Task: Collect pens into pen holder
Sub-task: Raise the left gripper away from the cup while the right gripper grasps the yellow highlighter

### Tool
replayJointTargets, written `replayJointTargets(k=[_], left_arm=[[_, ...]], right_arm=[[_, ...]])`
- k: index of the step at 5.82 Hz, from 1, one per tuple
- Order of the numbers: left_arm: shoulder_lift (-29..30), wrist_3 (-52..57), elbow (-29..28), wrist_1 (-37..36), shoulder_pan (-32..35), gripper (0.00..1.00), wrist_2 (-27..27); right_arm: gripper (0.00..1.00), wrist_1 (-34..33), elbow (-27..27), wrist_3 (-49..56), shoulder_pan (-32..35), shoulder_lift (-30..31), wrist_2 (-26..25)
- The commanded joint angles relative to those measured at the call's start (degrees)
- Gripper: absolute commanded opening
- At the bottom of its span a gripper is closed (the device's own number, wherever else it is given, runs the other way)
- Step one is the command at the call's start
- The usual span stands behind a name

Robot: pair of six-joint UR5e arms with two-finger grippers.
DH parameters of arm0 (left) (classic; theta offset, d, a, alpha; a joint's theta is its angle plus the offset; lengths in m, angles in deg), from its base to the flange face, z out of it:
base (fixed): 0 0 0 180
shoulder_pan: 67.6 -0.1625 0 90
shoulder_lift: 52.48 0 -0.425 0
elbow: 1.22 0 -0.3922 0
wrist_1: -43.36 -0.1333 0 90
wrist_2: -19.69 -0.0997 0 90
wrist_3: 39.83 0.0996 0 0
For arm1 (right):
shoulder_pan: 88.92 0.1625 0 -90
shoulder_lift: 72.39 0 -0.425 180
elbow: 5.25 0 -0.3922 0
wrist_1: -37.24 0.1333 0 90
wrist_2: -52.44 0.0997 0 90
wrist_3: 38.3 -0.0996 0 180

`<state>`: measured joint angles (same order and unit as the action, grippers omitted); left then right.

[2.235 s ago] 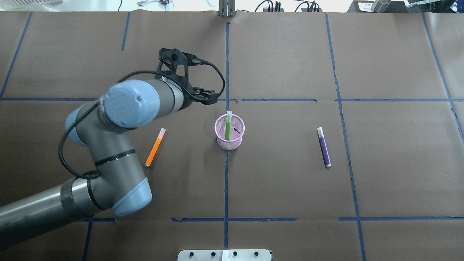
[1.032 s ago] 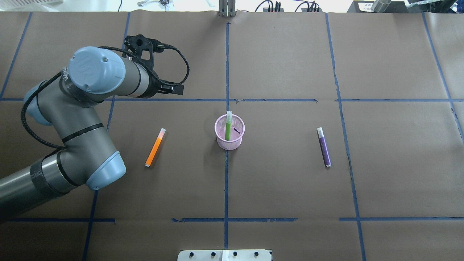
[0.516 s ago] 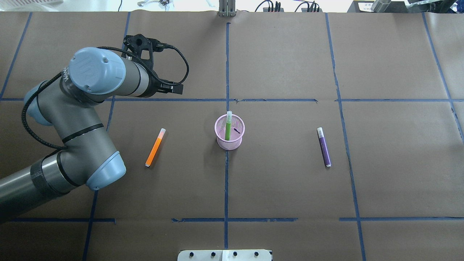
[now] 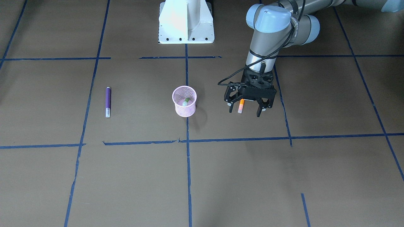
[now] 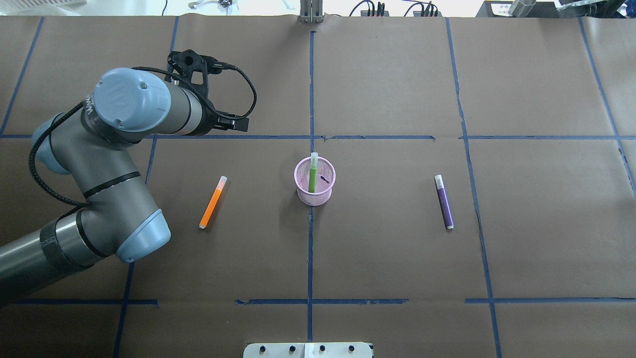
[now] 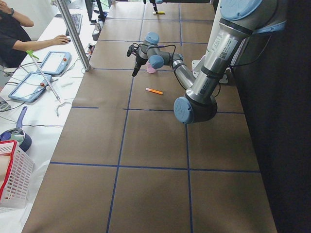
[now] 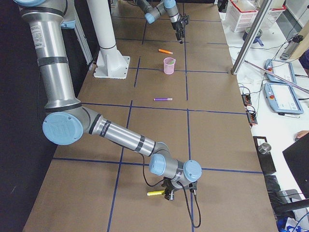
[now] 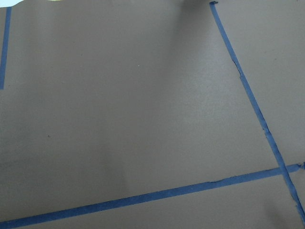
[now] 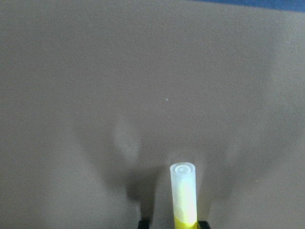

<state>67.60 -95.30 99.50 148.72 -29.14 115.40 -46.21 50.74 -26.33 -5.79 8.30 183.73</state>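
Note:
The pink mesh pen holder [image 5: 314, 193] [image 4: 184, 109] stands mid-table with the green pen [image 5: 312, 175] upright in it. The orange pen [image 5: 212, 201] lies to its left and the purple pen [image 5: 443, 201] to its right. My left gripper [image 4: 245, 112] is open and empty. It hangs above the table just beyond the orange pen, whose cap end [image 4: 240, 107] shows between the fingers in the front view. My right gripper [image 7: 167, 192] is far off at the table's right end. In the right wrist view it is closing on a yellow pen [image 9: 184, 191].
Blue tape lines [image 5: 310, 89] divide the brown paper table cover. The robot's white base [image 4: 186, 22] stands at the near edge. An operator, tablets and baskets sit beyond the table's far edge in the side views.
My left arm has swung back to the left, away from above the pen holder. It has barely moved in the last second. The pens and holder have not moved.

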Motion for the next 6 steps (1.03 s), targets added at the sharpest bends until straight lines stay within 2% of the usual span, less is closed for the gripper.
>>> replayJointTargets(k=[1, 6], left_arm=[[-0.2, 0.0, 0.1, 0.0, 0.0, 1.00, 0.0], [-0.2, 0.0, 0.4, 0.0, 0.0, 1.00, -1.1]], right_arm=[[0.32, 0.2, -0.4, -0.2, -0.1, 0.3, -0.5], [0.32, 0.2, -0.6, -0.3, -0.2, 0.0, -2.0]])
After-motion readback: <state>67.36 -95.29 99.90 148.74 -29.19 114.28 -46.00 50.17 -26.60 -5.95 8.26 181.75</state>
